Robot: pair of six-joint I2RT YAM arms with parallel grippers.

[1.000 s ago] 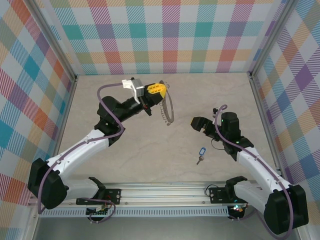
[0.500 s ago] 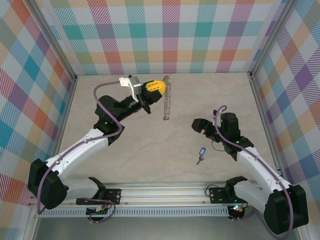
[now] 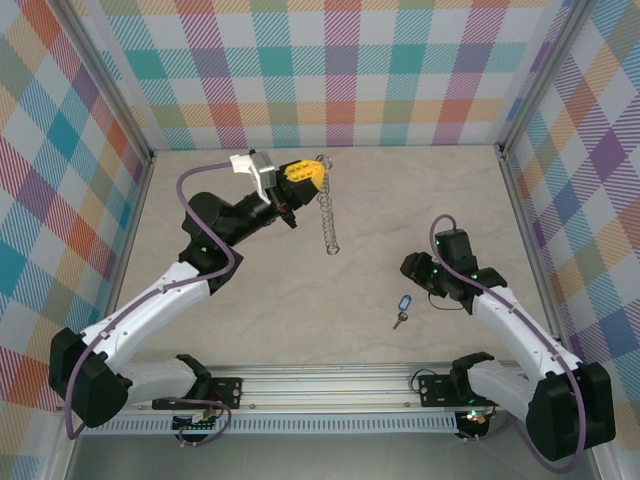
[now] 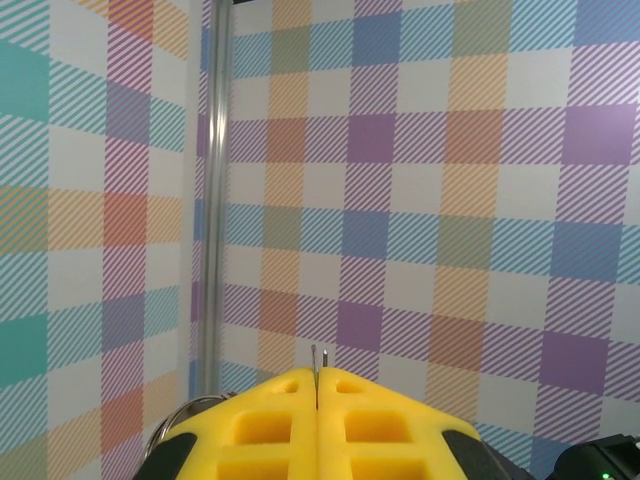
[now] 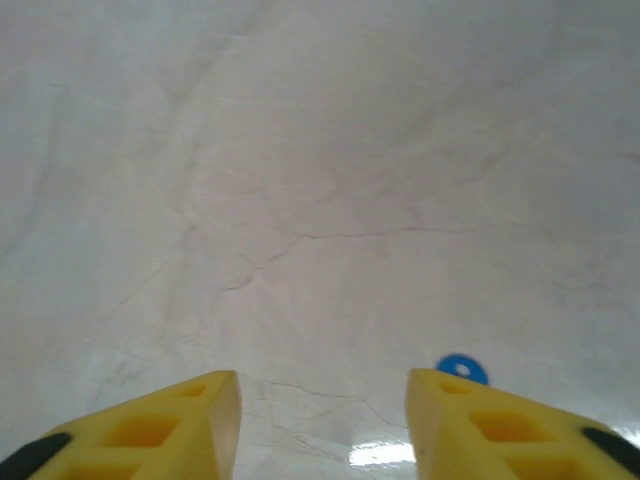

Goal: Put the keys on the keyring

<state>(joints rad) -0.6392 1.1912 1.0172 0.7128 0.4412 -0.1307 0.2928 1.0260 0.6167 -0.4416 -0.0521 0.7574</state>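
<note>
Left gripper (image 3: 305, 172) pinches the keyring (image 3: 328, 215) by its rim; the hoop hangs below it, probably light, stiff and swingy. Right gripper (image 5: 322, 420) is parted and empty. Keys (image 3: 402, 308) lie just ahead: tiny, likely slippery, best taken by the tag.

Bright yellow on the fingers (image 4: 250, 425) of the left gripper (image 3: 318, 171), black behind them. Dull grey metal for the keyring (image 3: 327, 215) under that gripper. Same yellow on the right gripper (image 5: 323, 420). Just ahead of its right finger, the keys (image 3: 402, 308): blue tag, whitish label, greyish key. Pale beige table (image 3: 250, 290), faintly veined like marble. Plaid walls (image 3: 400, 70) in teal, orange, purple, yellow and white, diagonally hatched. White arms (image 3: 150, 300), black joints, purple cables (image 3: 182, 188).
</note>
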